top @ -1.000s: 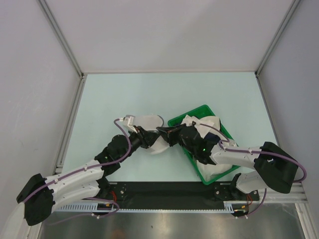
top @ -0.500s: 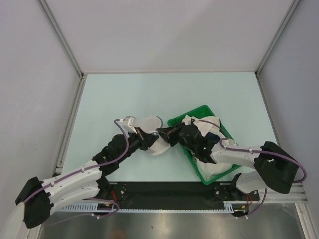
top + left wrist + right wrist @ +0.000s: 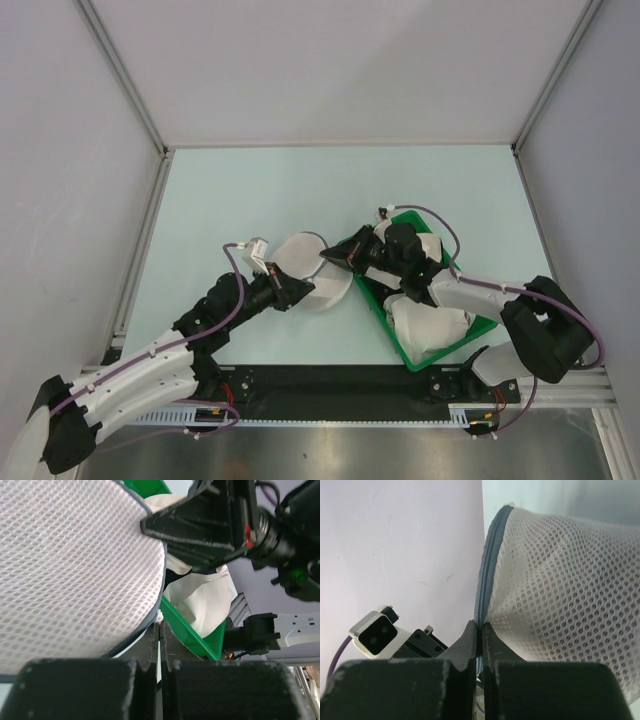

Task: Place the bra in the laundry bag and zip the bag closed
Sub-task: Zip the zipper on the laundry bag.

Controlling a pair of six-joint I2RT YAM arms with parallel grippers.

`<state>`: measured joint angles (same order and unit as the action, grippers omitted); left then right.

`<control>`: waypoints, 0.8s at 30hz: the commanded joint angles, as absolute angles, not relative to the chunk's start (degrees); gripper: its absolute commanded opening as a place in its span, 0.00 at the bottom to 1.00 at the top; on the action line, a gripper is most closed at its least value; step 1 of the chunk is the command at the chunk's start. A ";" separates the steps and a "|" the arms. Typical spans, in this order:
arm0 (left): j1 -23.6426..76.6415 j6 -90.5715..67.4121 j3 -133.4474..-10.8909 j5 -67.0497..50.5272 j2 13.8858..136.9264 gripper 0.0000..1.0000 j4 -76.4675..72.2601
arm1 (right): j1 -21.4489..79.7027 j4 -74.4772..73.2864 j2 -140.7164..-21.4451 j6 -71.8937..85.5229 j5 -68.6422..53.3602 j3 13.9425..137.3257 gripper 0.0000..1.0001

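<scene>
The laundry bag [image 3: 318,275], white mesh with a dark zipper rim, is held between my two grippers just left of the green basket. My left gripper [image 3: 296,291] is shut at the bag's near rim [image 3: 161,592], with a small white tab at its fingertips [image 3: 160,615]. My right gripper [image 3: 331,258] is shut on the zipper rim [image 3: 487,565] on the bag's far right side; the mesh [image 3: 560,590] bulges to the right of its fingertips [image 3: 480,626]. In the left wrist view the right gripper [image 3: 145,525] touches the bag's edge. The bra is hidden.
A green plastic basket [image 3: 395,345] with white garments [image 3: 430,325] stands at the right, under my right arm; its wall [image 3: 192,632] lies close to my left fingertips. The left arm's wrist camera [image 3: 372,632] shows beyond the bag. Bare table lies beyond and left.
My left gripper has shut at the bag's near rim. My right arm has swung toward the far side, still pinching the rim, and more of the bag's dome now shows.
</scene>
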<state>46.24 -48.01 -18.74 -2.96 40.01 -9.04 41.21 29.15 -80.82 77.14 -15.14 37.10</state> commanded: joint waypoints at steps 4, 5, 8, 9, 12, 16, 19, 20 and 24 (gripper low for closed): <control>45.44 -47.11 -20.21 -5.01 37.89 0.00 4.30 | 31.21 30.85 -94.63 61.63 -40.04 51.66 0.00; 45.27 -46.94 -20.30 -4.92 37.36 0.00 5.44 | 30.85 31.89 -96.22 60.92 -44.69 54.64 0.00; 45.18 -46.32 -21.27 -4.83 34.29 0.00 9.57 | 30.41 29.12 -102.20 57.07 -51.91 61.75 0.00; 45.18 -46.14 -22.40 -4.92 33.58 0.00 10.97 | 30.41 28.13 -104.65 56.17 -53.42 63.53 0.00; 45.18 -46.41 -25.31 -5.89 32.60 0.00 11.34 | 30.32 24.63 -106.78 55.81 -56.69 68.19 0.09; 45.26 -47.81 -27.42 -7.47 36.99 0.00 5.81 | 30.85 3.70 -100.93 49.58 -45.06 69.78 0.43; 45.18 -47.90 -29.35 -8.61 42.00 0.00 0.89 | 31.73 -6.12 -94.87 48.07 -36.17 67.07 0.61; 45.18 -47.64 -30.57 -9.14 42.97 0.00 0.18 | 31.90 -6.50 -92.40 48.60 -34.12 65.41 0.69; 45.18 -47.20 -32.34 -10.72 46.58 0.00 -3.16 | 31.55 -4.66 -81.41 54.65 -27.69 54.16 0.87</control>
